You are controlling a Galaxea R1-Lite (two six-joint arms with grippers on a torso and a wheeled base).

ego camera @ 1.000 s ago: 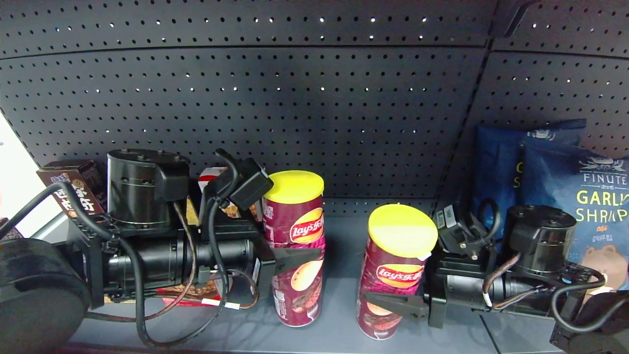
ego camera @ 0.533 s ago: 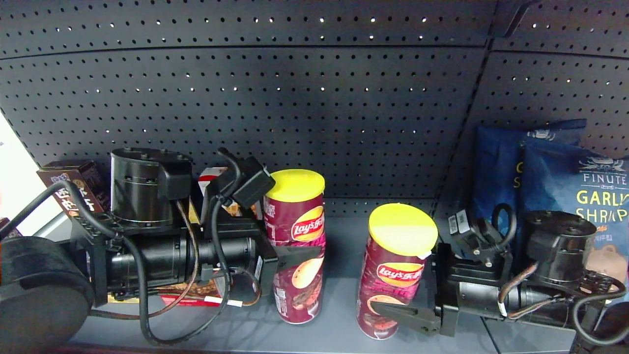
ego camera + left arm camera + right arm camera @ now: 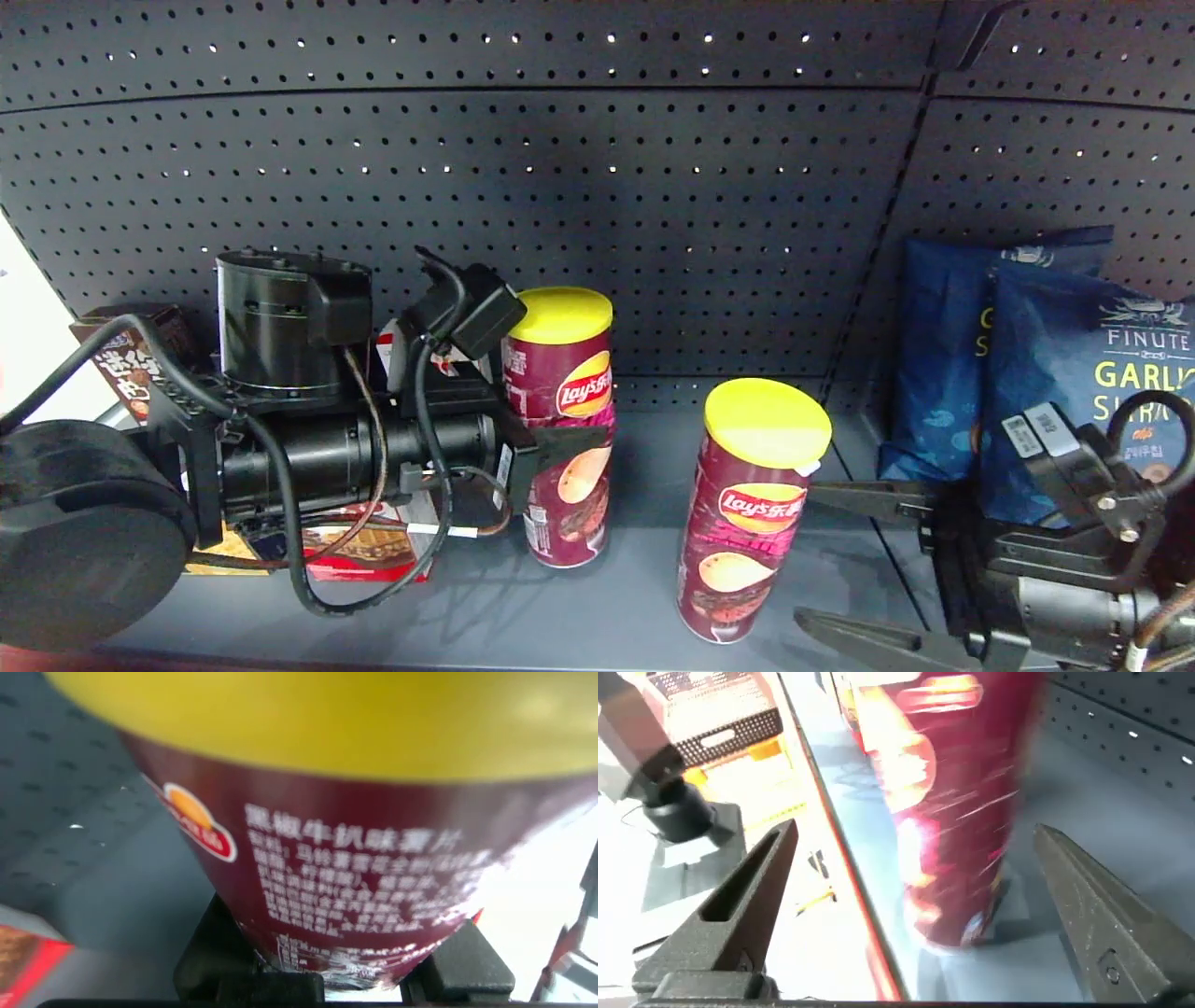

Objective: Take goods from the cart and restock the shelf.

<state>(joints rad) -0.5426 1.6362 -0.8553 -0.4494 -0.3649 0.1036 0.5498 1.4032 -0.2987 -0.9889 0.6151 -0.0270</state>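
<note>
The left can (image 3: 560, 429) stands upright at centre-left of the head view, deep on the shelf (image 3: 635, 597) near the pegboard back (image 3: 597, 187). The left gripper (image 3: 581, 441) is clamped round its middle from the side, probably so that it goes in level and upright. The right can (image 3: 758, 509), lower and right of centre, stands free near the shelf's front edge. The right gripper (image 3: 864, 571), at lower right, is spread wide with a finger on either side of that can and clear of it, so I judge this one delivered. Blue snack bags (image 3: 1074, 355) lean at far right. Boxes (image 3: 364, 551) lie half hidden behind the left arm (image 3: 355, 467). The left gripper's far finger is hidden behind its can. Whether that can's base rests on the shelf I cannot tell. In the right wrist view the right can is smeared.
</note>
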